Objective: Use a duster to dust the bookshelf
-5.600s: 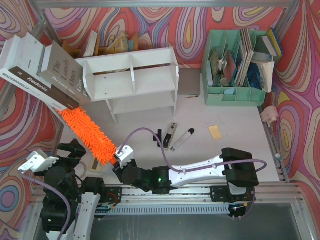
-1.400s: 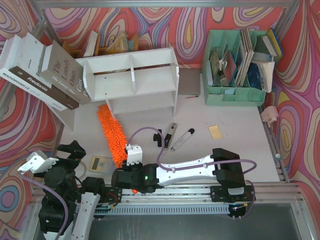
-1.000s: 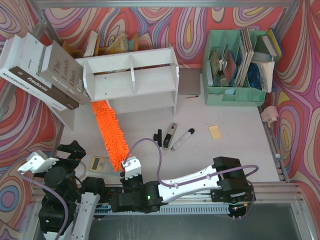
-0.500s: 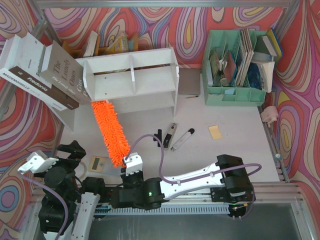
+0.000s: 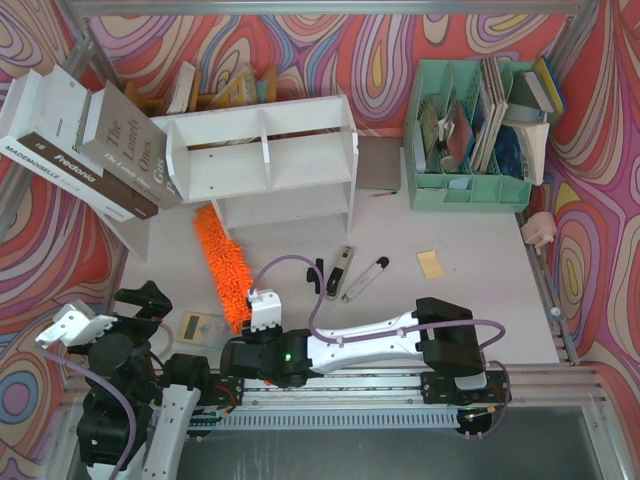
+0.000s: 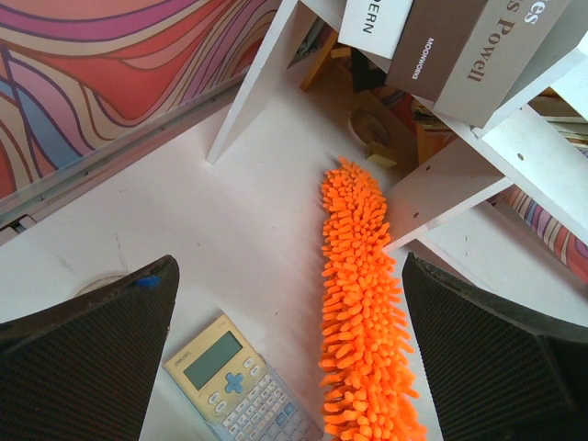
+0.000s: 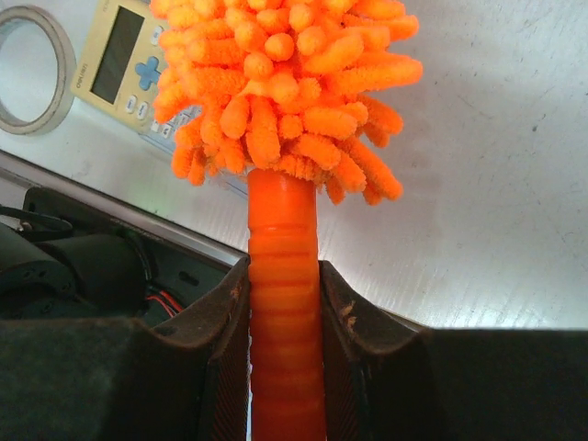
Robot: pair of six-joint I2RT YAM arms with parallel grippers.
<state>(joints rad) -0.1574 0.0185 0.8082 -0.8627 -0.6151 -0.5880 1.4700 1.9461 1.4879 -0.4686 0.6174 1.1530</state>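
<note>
The white bookshelf (image 5: 290,165) stands at the back of the table, and its left foot shows in the left wrist view (image 6: 441,188). The fluffy orange duster (image 5: 225,270) lies slanted in front of it, its tip at the shelf's lower left corner. My right gripper (image 5: 247,338) is shut on the duster's orange handle (image 7: 285,303), with the fluffy head (image 7: 276,83) just beyond the fingers. My left gripper (image 5: 140,298) is open and empty at the near left; in its wrist view (image 6: 289,367) the duster (image 6: 358,312) lies between its spread fingers, well below them.
A calculator (image 5: 200,327) lies by the duster's handle end, beside a tape ring (image 7: 37,69). Tilted books (image 5: 80,150) lean at the far left. A mint-green organiser (image 5: 470,140) stands at the back right. A marker pen (image 5: 365,278) and a yellow note (image 5: 430,263) lie mid-table.
My right gripper has moved down and a little right with the duster. The duster's tip has slid slightly right along the foot of the shelf. The left arm has not moved.
</note>
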